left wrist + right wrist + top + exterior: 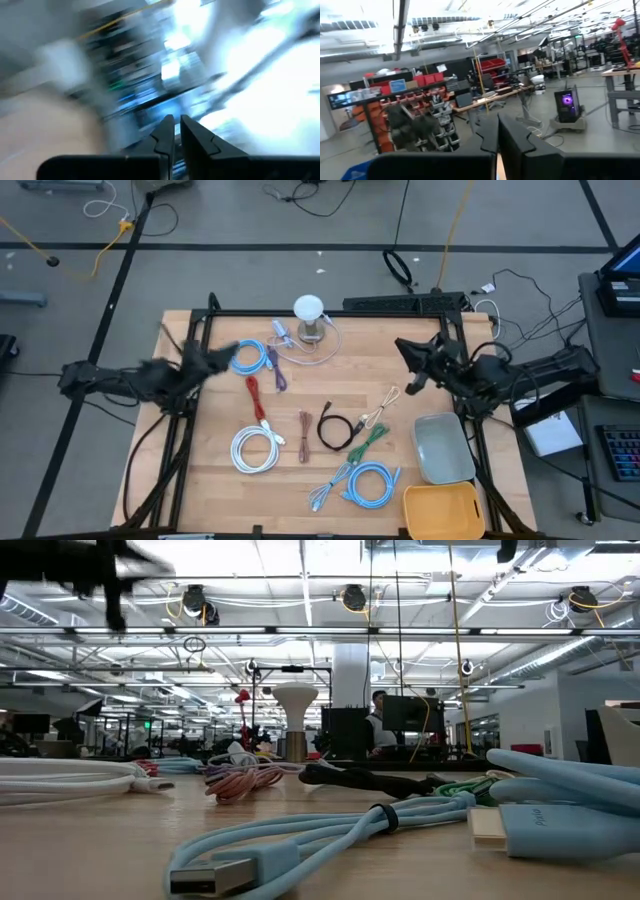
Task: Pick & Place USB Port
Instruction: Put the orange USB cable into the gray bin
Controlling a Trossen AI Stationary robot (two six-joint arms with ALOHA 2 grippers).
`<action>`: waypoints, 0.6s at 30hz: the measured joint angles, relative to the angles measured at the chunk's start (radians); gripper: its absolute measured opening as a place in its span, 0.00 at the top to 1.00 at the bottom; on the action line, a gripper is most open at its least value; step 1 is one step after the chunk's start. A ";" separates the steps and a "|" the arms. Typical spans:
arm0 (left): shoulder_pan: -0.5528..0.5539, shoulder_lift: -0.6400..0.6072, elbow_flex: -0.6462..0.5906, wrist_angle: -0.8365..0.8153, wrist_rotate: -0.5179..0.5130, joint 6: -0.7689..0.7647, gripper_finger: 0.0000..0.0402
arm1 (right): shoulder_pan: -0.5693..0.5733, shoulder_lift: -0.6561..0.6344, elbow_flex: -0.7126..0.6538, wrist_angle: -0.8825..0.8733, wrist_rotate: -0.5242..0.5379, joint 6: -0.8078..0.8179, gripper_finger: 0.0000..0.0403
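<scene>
Red cable [256,397] lies lengthwise toward the white coil.

Desk [215,480] is pale wood with visible plank grain, edged by a black frame [330,314]; both arms are dark, nearly black. Cables on it: light blue coil [250,359], purple cable [277,370], red cable [255,395], white coil [255,449], brown cable [304,436], black cable [335,430], green cable [366,442], second light blue coil [372,485]. Grey-green tray [442,448] beside a yellow-orange bin [445,511]; white-domed lamp [309,310] on a metallic base.
</scene>
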State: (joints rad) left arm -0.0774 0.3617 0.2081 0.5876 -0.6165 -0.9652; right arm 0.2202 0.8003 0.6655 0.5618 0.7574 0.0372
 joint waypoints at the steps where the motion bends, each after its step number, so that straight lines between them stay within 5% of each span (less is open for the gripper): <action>1: 0.016 0.000 0.022 0.095 0.054 0.076 0.92 | -0.010 0.007 0.000 0.005 0.001 0.000 0.99; 5: 0.056 -0.003 0.192 0.184 0.255 0.295 0.92 | -0.052 0.034 0.000 0.036 0.001 0.003 0.99; 9: 0.059 0.031 0.458 0.001 0.370 0.470 0.92 | -0.075 0.058 0.000 0.078 0.000 0.003 0.99; 14: 0.059 0.182 0.862 -0.609 0.458 0.680 0.92 | -0.084 0.066 0.000 0.078 0.001 0.003 0.99; 18: 0.059 0.385 1.182 -1.196 0.399 0.715 0.92 | -0.084 0.068 0.000 0.078 0.000 0.004 0.99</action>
State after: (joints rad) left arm -0.0181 0.7469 1.3898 -0.6082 -0.2177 -0.2502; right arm 0.1364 0.8683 0.6659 0.6396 0.7578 0.0416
